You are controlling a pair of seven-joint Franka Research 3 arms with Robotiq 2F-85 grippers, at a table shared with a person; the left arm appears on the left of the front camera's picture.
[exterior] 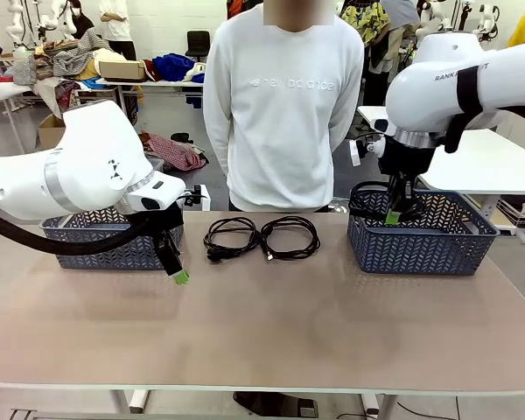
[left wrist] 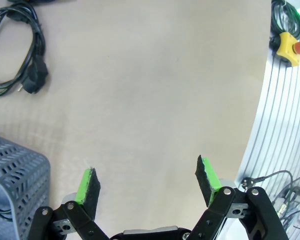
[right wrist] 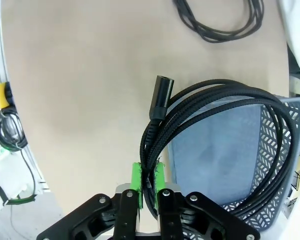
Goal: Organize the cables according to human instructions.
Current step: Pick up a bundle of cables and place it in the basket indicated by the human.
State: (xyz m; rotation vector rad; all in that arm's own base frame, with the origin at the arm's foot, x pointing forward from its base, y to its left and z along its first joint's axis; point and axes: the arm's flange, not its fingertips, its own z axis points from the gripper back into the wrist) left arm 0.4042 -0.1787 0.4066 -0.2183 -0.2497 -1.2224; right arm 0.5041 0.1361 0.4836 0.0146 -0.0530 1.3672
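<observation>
Black power cable (exterior: 365, 206) clamped in the right gripper (exterior: 392, 214) above the right basket (exterior: 437, 245); two more coils on the tabletop (exterior: 271, 332).
Front view: a left coil (exterior: 232, 238) and a right coil (exterior: 290, 236) lie side by side at the far middle, before a standing person (exterior: 283, 105); the left gripper (exterior: 179, 275) hangs low beside the left basket (exterior: 79, 245). Left wrist view: its pads (left wrist: 85, 185) stand wide apart above bare tabletop, the left coil at upper left, a basket corner at lower left. Right wrist view: pads are pressed together on the power cable's strands, its loop draping over the basket rim, the right coil beyond.
</observation>
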